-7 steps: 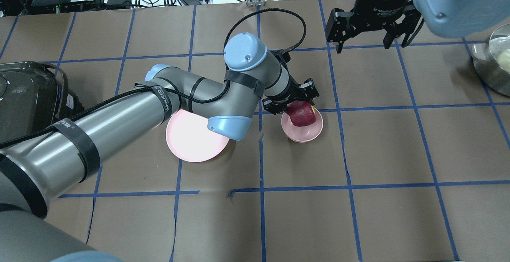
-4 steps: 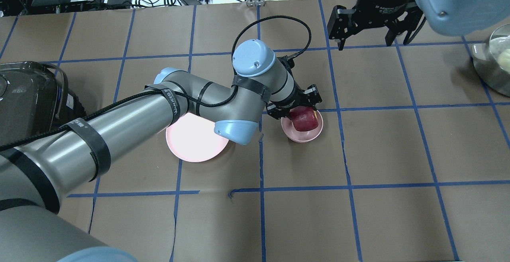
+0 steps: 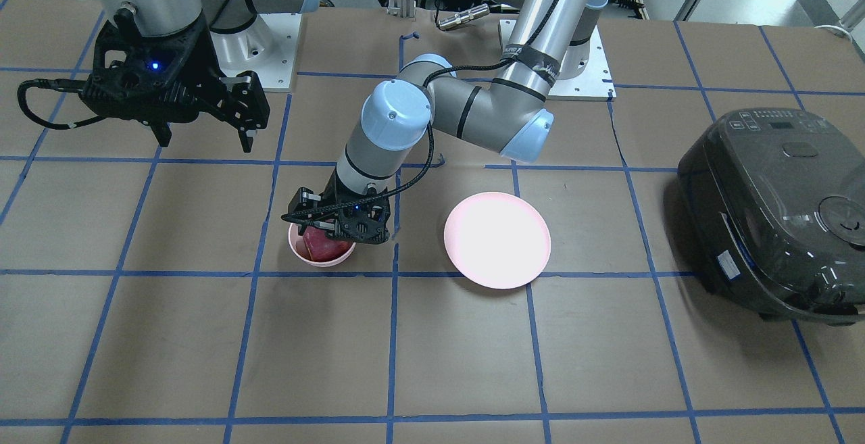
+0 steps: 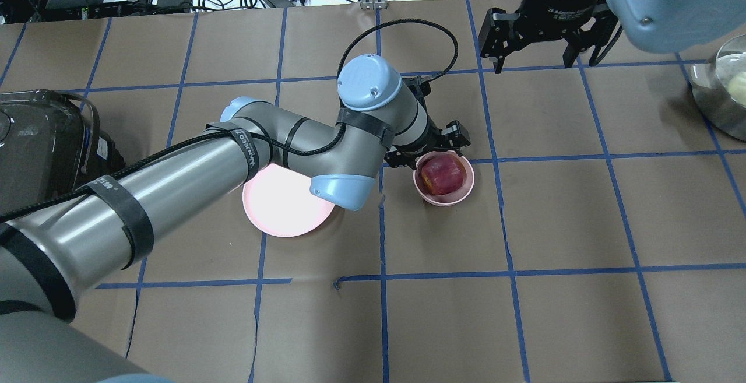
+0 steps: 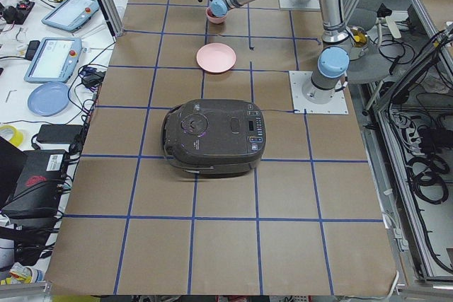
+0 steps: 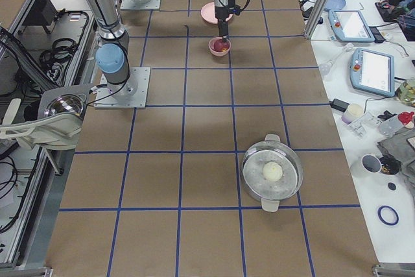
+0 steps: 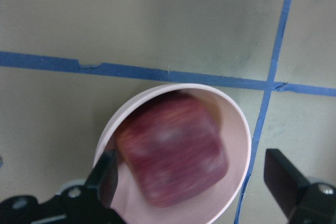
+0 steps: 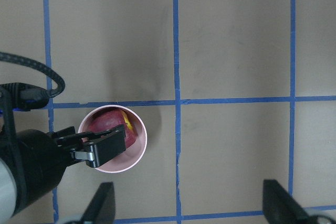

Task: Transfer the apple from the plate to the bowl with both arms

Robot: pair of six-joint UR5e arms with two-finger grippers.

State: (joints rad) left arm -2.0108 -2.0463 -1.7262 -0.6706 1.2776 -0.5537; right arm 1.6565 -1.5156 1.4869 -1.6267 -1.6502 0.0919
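Note:
The dark red apple (image 4: 443,174) lies inside the small pink bowl (image 4: 445,200). It also shows in the left wrist view (image 7: 173,150) and the front view (image 3: 323,247). My left gripper (image 4: 430,150) hangs open just over the bowl's far rim, one finger (image 7: 107,182) on each side of the apple, not gripping it. The flat pink plate (image 4: 280,208) is bare, partly under my left arm's elbow. My right gripper (image 4: 539,59) is open and empty, held high at the far right, and looks down on the bowl (image 8: 137,153).
A black rice cooker (image 3: 777,214) stands at my left end of the table. A steel pot (image 4: 720,97) holding a pale ball (image 6: 272,172) stands at my right end. Blue tape lines grid the brown table.
My left gripper opened and let the apple go. The apple now rests in the bowl. My right gripper barely moved.

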